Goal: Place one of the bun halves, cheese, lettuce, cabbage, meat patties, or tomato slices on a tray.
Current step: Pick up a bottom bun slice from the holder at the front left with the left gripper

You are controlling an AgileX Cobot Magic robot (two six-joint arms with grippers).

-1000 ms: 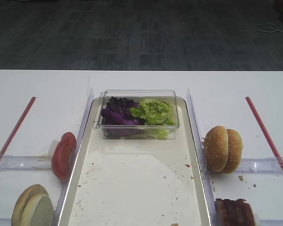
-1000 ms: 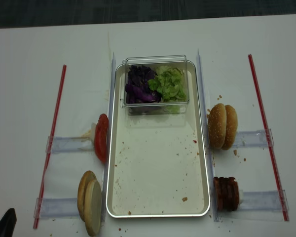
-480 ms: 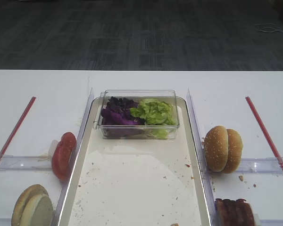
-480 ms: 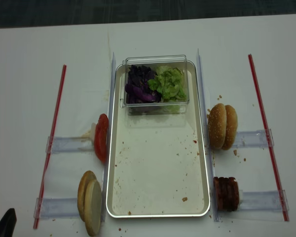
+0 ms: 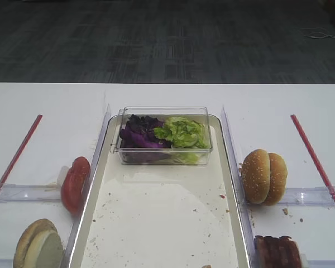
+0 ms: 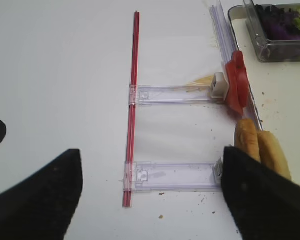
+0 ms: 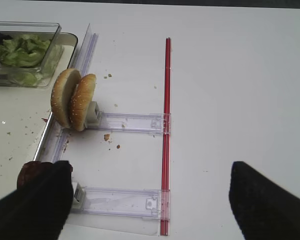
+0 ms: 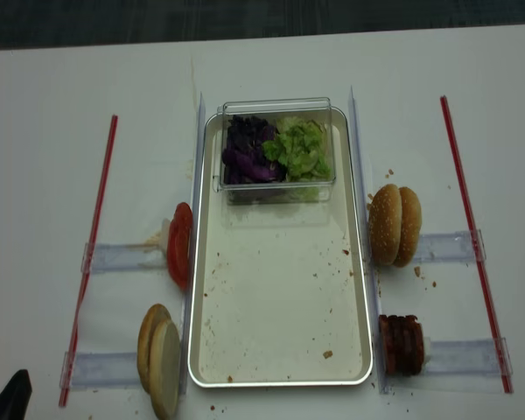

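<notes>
Two bun halves (image 8: 159, 357) stand on edge at the near left, just outside the tray (image 8: 280, 372), the pale cut face turned toward it; the high front view cuts them off at the bottom edge. Across the tray, the meat patties (image 8: 402, 343) sit in a row on a clear rack (image 8: 462, 356), also partly cropped in that view. Only a dark tip of the left gripper (image 8: 9, 395) pokes into the bottom corner of the overhead view; from its wrist camera the two blurred black fingers (image 6: 35, 200) stand wide apart over bare table, holding nothing. The right gripper (image 7: 150, 200) likewise shows splayed dark fingers, its left one covering part of the patties. Farther on, tomato slices (image 8: 179, 245) lean on the left rack, sesame buns (image 8: 395, 225) opposite. At the far end a clear box (image 8: 276, 102) holds purple cabbage (image 8: 245, 150) and green lettuce (image 8: 301, 149). The tray's floor carries only crumbs.
</notes>
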